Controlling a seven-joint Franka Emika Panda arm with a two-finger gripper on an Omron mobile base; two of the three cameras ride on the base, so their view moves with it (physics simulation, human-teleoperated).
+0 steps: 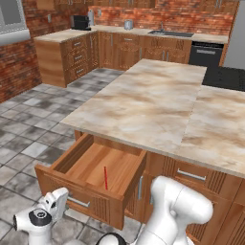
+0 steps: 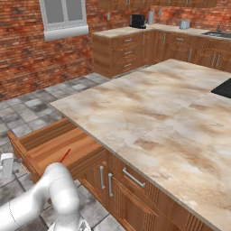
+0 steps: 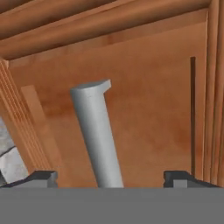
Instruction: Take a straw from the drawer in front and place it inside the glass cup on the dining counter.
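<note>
— Biggest first?
— Dining counter across the middle, marbled top bare where seen. Below its near edge, drawer pulled well out, inside open from above.

— Step in hand?
— By the look of it, opening done, picking not yet begun. Gripper low at the drawer front, fingers spread wide with the silver handle standing between them, not pinched. Nothing held.

— And the straw?
— Straw lying flat on the drawer floor, toward the front, roughly mid-width, running front to back. Red tip also peeking past the arm in the right base view.

— Next move?
— Probably: back off the handle, lift over the front panel, come down inside from above. Turn the wrist so the fingers straddle the thin stick across its length. Go low enough to close on it without scraping the wood, then close fully; very slim thing, easy to miss or roll aside.

— After that?
— Raise clear of the drawer walls, then on to the glass cup.
</note>
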